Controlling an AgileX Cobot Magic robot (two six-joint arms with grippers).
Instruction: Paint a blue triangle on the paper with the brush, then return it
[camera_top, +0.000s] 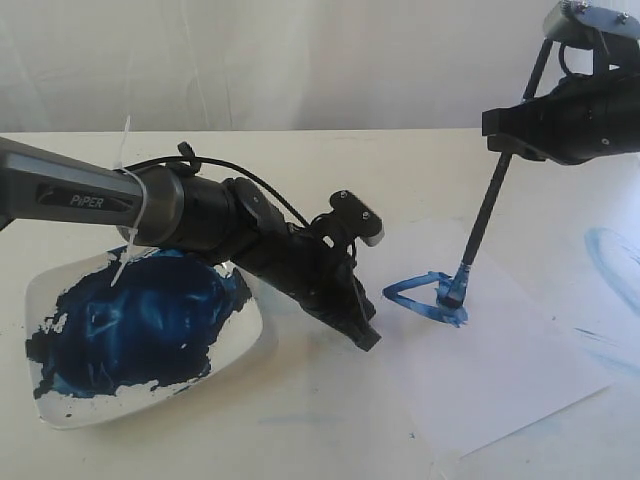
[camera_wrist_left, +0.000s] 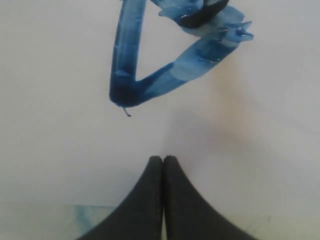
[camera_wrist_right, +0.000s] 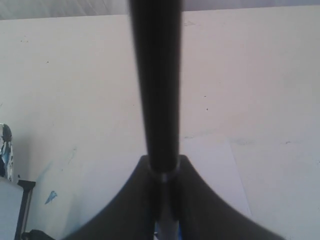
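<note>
White paper (camera_top: 520, 370): streaky blue triangle (camera_wrist_left: 123, 75), one corner seemingly filled.

The left arm (camera_top: 190, 215) is showing a silver-grey tube link with white "PiPER" lettering (camera_top: 88, 200) on a dark panel, and it is giving way to glossy black, rounded joint housings. A white zip tie (camera_top: 135, 205) is circling the grey collar, while a thin black cable (camera_top: 262, 185) is arching over the joints toward a small black-and-silver wrist camera (camera_top: 355, 215). The left gripper (camera_wrist_left: 162, 159) is tapering into two matte black fingers — straight-edged, narrowing to blunt tips. The right arm (camera_top: 590, 115) is looking black and boxy beneath a grey metal bracket (camera_top: 590, 22) studded with screws (camera_top: 577, 6) — and the right gripper (camera_wrist_right: 162, 164) is flaring into the same black fingers.
</note>
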